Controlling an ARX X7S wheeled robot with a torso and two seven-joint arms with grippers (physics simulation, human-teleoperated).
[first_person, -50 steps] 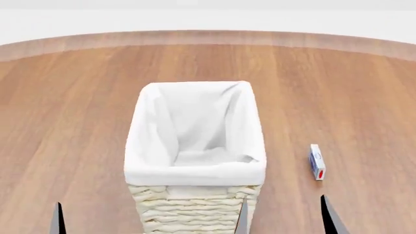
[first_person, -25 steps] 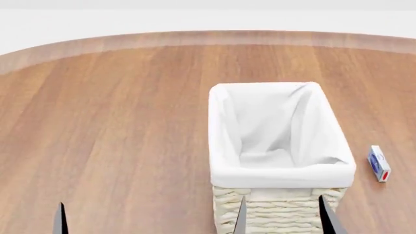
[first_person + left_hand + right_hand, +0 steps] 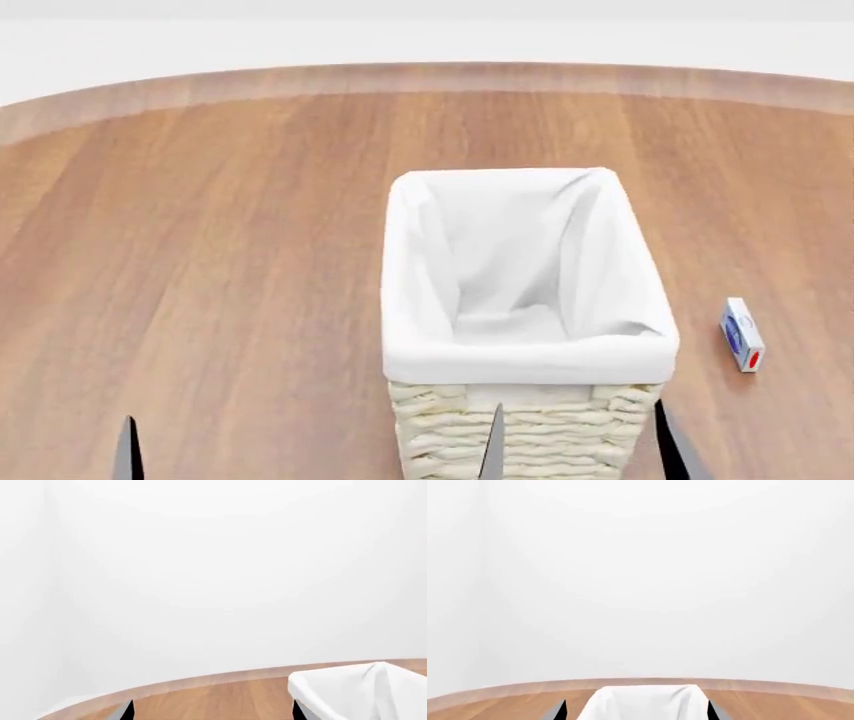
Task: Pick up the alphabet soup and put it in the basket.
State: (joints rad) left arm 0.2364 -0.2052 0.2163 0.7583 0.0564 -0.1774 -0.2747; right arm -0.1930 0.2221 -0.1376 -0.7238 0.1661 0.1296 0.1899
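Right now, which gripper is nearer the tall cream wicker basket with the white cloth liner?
Right. The right gripper sits directly before the cream wicker basket with its white liner, its fingers framing the front wall. The left gripper is well off to the basket's left.

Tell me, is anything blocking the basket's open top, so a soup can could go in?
Nothing visible does. The basket stands open, with only its white liner showing inside. A small blue-and-white box lies on the table beside it, apart. No soup can shows in any view.
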